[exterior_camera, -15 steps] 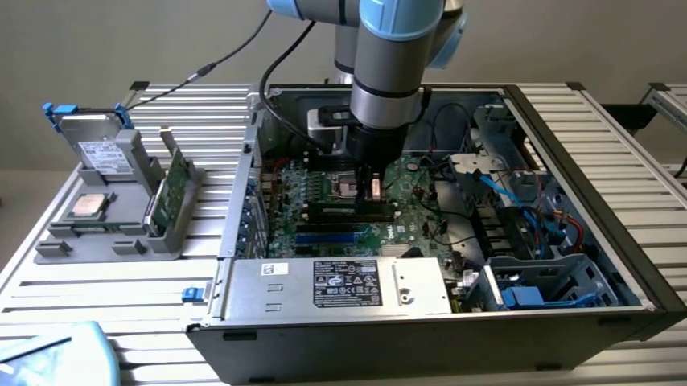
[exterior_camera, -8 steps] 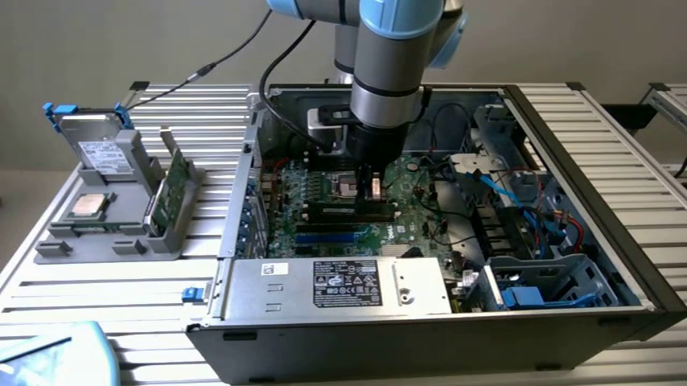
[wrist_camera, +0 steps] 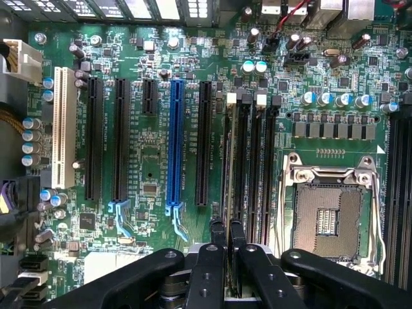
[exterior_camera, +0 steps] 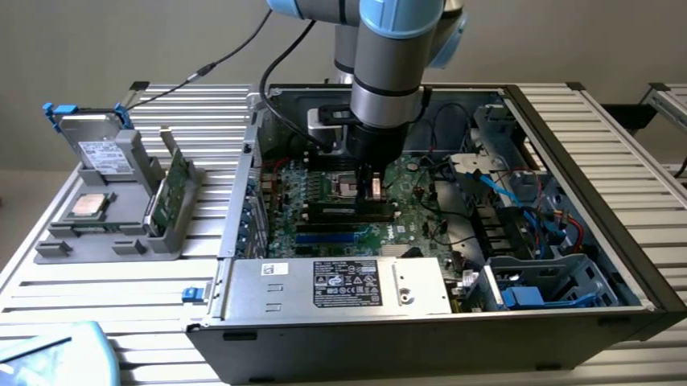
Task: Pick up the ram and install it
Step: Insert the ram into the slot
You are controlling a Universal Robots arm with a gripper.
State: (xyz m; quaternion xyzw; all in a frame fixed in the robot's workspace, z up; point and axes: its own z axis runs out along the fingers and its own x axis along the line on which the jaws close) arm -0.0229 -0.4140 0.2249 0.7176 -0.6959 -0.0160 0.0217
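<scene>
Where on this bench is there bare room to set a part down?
Bare bench slats lie on the camera's side of the grey tray, beside the case, and past the case at the exterior view's right. Crowded inside the case, where the gripper holds the ram over the board.

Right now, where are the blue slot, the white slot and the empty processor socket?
blue slot (wrist_camera: pixel 174 145), wrist view, middle of its length.
white slot (wrist_camera: pixel 63 129), wrist view, middle of its length.
processor socket (wrist_camera: pixel 328 222), wrist view, centre of its pin field.

Case walls (exterior_camera: pixel 244 193), cables (exterior_camera: pixel 503 189) flanking hand (exterior_camera: pixel 374 191)
</scene>
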